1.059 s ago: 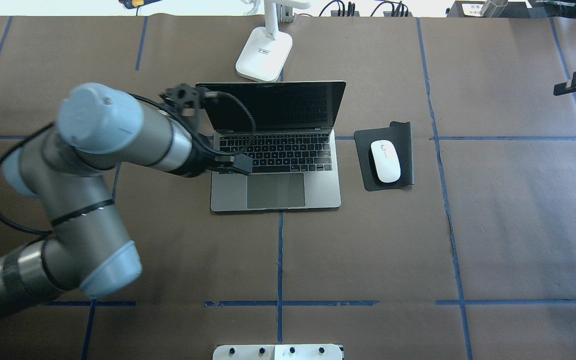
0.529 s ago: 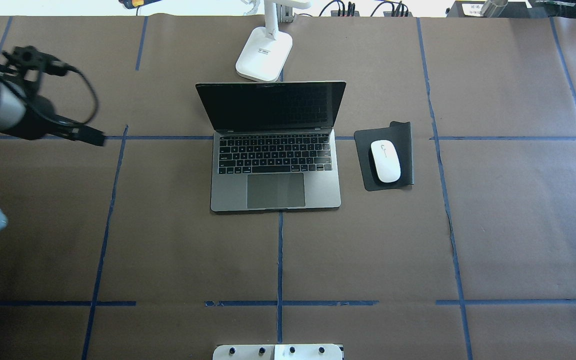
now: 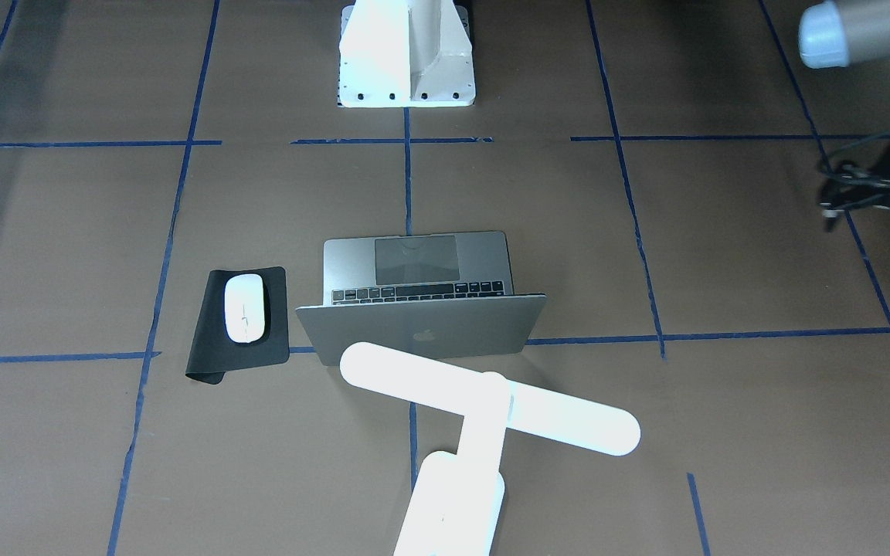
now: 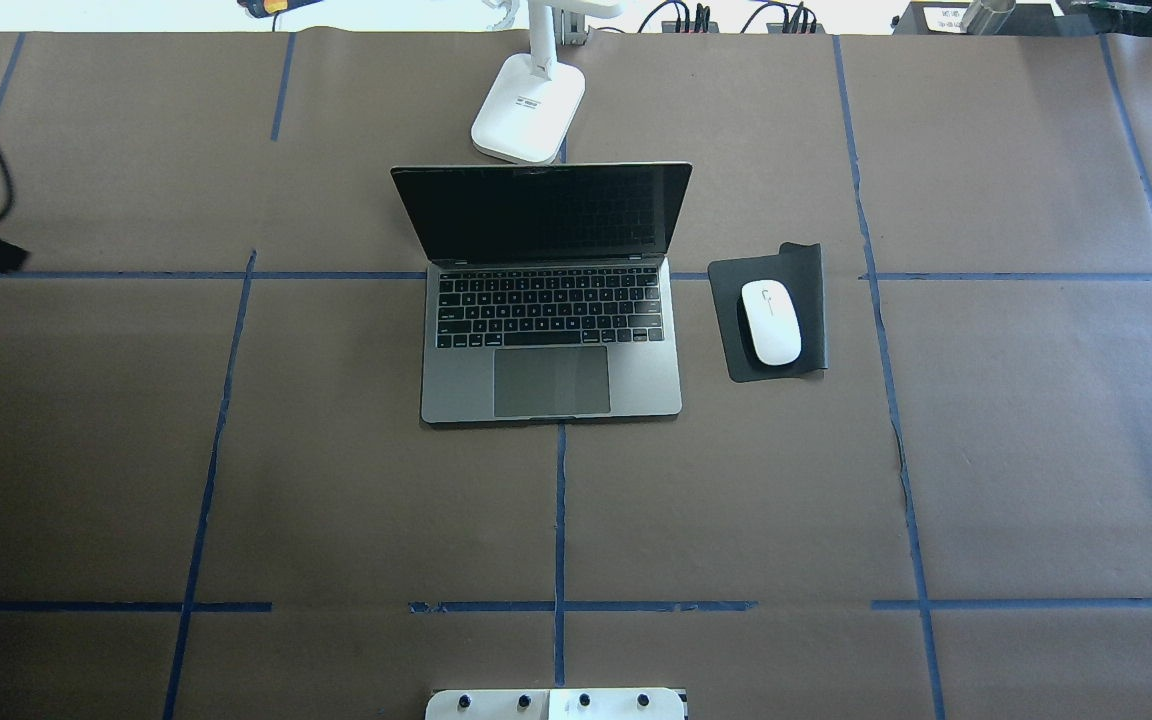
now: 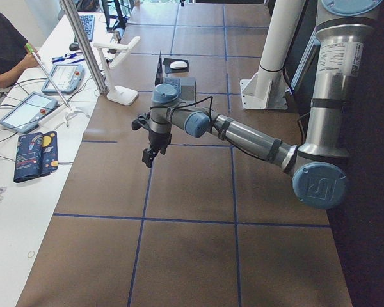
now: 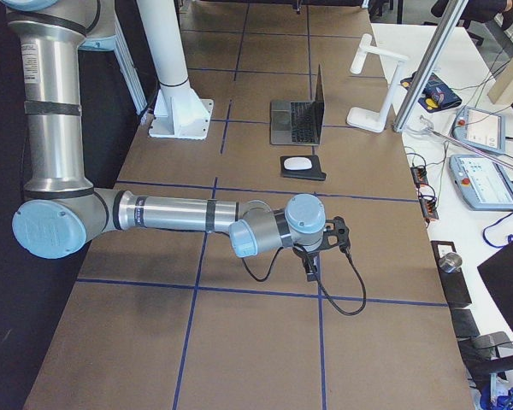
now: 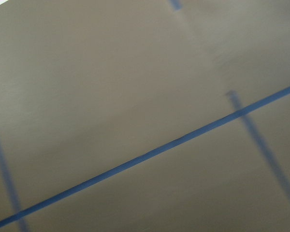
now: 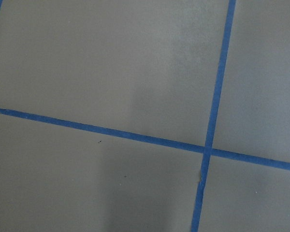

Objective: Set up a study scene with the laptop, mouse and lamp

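We find the laptop (image 4: 551, 385) open at the middle of the tabletop (image 4: 1036, 450), screen facing the robot. The mouse (image 4: 771, 322) lies on a black mat (image 4: 813, 300) just beside it, on the robot's right. The lamp (image 4: 528, 110) stands just behind the lid. The left claw (image 5: 148, 155) and right claw (image 6: 310, 272) hang well apart from these; we can tell that the left one is open, but not whether the right one is released or clenched.

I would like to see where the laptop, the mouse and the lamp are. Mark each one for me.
laptop (image 4: 551, 380): overhead view, on the grey trackpad.
mouse (image 4: 771, 322): overhead view, middle of its white shell.
lamp (image 3: 491, 401): front-facing view, middle of the bar head, where the arm joins.
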### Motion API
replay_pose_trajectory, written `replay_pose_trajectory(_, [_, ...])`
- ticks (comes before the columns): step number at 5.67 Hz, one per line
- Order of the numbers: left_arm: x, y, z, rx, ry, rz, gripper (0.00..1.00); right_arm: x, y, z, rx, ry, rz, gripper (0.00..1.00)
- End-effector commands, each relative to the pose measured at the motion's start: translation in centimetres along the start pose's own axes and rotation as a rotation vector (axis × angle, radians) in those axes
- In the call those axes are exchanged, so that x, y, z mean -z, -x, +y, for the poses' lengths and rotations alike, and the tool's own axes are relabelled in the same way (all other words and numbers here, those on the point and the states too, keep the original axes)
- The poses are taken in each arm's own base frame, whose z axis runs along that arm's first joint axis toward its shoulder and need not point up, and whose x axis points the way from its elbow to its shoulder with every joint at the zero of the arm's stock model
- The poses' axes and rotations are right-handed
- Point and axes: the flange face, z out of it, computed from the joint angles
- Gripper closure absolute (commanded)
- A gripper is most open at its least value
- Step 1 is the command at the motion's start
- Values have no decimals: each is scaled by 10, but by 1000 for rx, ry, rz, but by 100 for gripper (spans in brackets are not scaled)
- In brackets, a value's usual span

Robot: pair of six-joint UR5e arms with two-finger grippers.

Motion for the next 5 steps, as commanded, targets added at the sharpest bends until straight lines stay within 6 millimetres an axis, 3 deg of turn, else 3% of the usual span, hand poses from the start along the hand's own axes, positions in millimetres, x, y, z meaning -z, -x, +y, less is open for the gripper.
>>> replay_pose_trajectory(1, [7,99,72,198,123,163,0,2,-18,13,7,50,-14,0])
replay_pose_trajectory(2, [-28,127,141,344,186,298,0,-4,-23,23,0,78,-14,0])
replay_pose_trajectory(3, [-53,133,179,292,213,323,0,-7,-29,34,18,98,-17,0])
replay_pose_trajectory(5, [-71,139,187,315,244,340,0,-15,-45,69,24,129,-20,0])
